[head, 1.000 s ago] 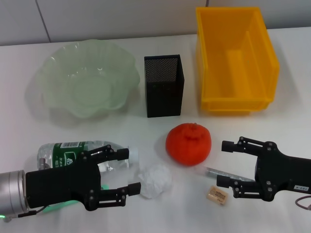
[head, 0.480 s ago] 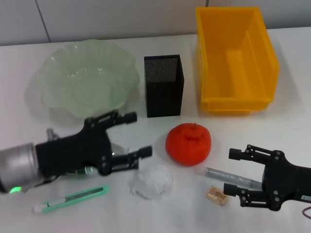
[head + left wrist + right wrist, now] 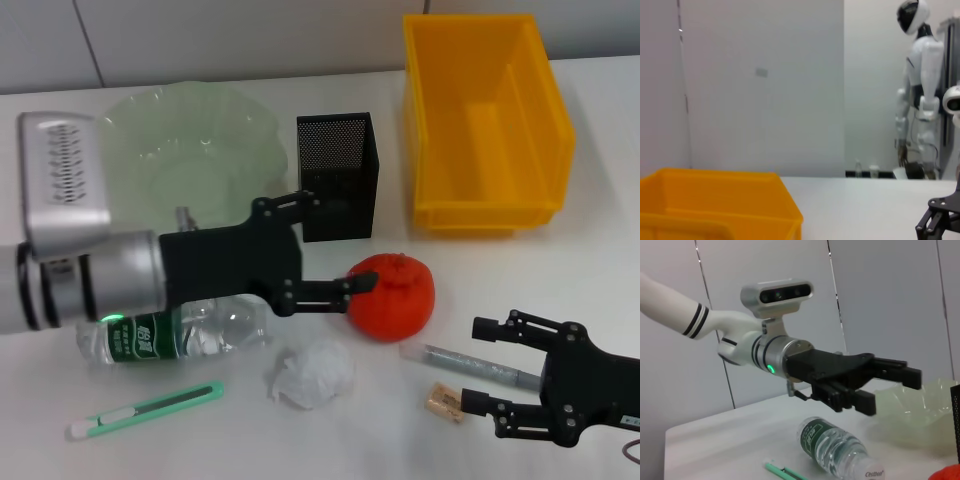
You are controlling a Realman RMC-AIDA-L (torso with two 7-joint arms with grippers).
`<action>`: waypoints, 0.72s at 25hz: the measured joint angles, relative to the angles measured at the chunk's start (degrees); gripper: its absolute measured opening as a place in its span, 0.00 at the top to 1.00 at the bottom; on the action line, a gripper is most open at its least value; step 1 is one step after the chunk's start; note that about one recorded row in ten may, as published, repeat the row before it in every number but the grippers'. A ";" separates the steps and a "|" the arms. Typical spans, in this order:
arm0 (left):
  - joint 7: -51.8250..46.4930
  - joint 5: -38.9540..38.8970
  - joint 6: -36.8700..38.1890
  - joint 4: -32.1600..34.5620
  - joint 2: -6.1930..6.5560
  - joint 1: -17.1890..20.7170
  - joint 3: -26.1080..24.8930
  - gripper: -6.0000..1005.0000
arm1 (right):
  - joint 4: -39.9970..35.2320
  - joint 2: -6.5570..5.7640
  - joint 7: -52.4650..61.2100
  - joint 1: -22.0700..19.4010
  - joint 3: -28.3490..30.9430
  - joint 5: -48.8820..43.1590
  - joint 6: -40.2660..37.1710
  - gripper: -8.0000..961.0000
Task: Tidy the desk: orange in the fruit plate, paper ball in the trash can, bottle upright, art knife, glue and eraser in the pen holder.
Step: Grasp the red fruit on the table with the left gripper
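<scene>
The orange (image 3: pixel 392 297) lies mid-table, in front of the black mesh pen holder (image 3: pixel 338 190). My left gripper (image 3: pixel 340 240) is open and empty, just left of the orange, its lower finger close to it; it also shows in the right wrist view (image 3: pixel 890 390). The bottle (image 3: pixel 170 335) lies on its side under the left arm. The paper ball (image 3: pixel 310 372) and the green art knife (image 3: pixel 145 410) lie near the front. My right gripper (image 3: pixel 478 365) is open by the grey glue stick (image 3: pixel 500 372) and the eraser (image 3: pixel 445 402).
The green fruit plate (image 3: pixel 130 125) stands at the back left, partly behind the left arm. The yellow bin (image 3: pixel 485 120) stands at the back right and shows in the left wrist view (image 3: pixel 715 205). The bottle (image 3: pixel 840 450) shows in the right wrist view.
My left arm has risen from the bottle and swung right and forward to the orange's left side. My right gripper has drawn back a little toward the front right.
</scene>
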 joint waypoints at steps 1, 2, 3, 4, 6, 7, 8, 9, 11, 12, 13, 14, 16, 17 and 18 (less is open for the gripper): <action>0.13 -2.92 -2.59 0.09 0.00 -1.62 4.92 0.16 | 0.13 -0.02 0.00 -0.01 0.00 -0.06 0.15 0.16; 0.13 -4.09 -3.76 0.31 0.00 -2.09 6.98 0.16 | 0.18 -0.03 0.00 -0.01 0.00 -0.11 0.25 0.16; -0.01 -5.99 -5.85 0.67 0.00 -2.64 10.02 0.16 | 0.26 -0.04 0.00 -0.02 0.02 -0.18 0.40 0.16; -0.01 -5.99 -5.85 0.67 0.00 -2.64 10.02 0.16 | 0.26 -0.04 0.00 -0.02 0.02 -0.18 0.40 0.16; -0.01 -5.99 -5.85 0.67 0.00 -2.64 10.02 0.16 | 0.29 -0.05 0.00 -0.04 0.17 -0.21 0.44 0.16; -0.26 -9.92 -9.84 1.07 0.01 -3.37 15.42 0.16 | 0.29 -0.05 0.00 -0.06 0.22 -0.23 0.45 0.16; -0.27 -13.72 -12.85 1.53 0.01 -3.63 19.92 0.16 | 0.28 -0.07 0.00 -0.21 0.21 -0.28 0.47 0.16; -0.27 -13.72 -12.85 1.53 0.01 -3.63 19.92 0.16 | 0.28 -0.07 0.00 -0.21 0.21 -0.28 0.47 0.16; -0.29 -16.32 -14.77 2.08 0.01 -3.71 23.42 0.16 | 0.29 -0.08 0.00 -0.58 0.21 -0.31 0.65 0.16; -0.96 -21.77 -19.04 4.24 0.01 -3.68 32.21 0.16 | 0.28 -0.09 0.00 -0.73 0.22 -0.32 0.80 0.16; -1.73 -23.65 -21.17 5.54 0.01 -3.56 36.00 0.16 | 0.27 -0.09 0.00 -1.12 0.25 -0.33 1.09 0.16; -1.73 -23.65 -21.17 5.54 0.01 -3.56 36.00 0.16 | 0.27 -0.09 0.00 -1.12 0.25 -0.33 1.09 0.16; -2.71 -24.63 -23.12 6.71 0.00 -3.39 38.30 0.16 | 0.26 -0.11 0.00 -1.40 0.25 -0.34 1.17 0.16; -2.71 -24.63 -23.12 6.71 0.00 -3.39 38.30 0.16 | 0.26 -0.11 0.00 -1.54 0.24 -0.34 1.19 0.16; -4.37 -25.30 -26.34 8.24 0.01 -3.09 40.85 0.16 | 0.26 -0.11 0.00 -1.76 0.19 -0.34 1.20 0.16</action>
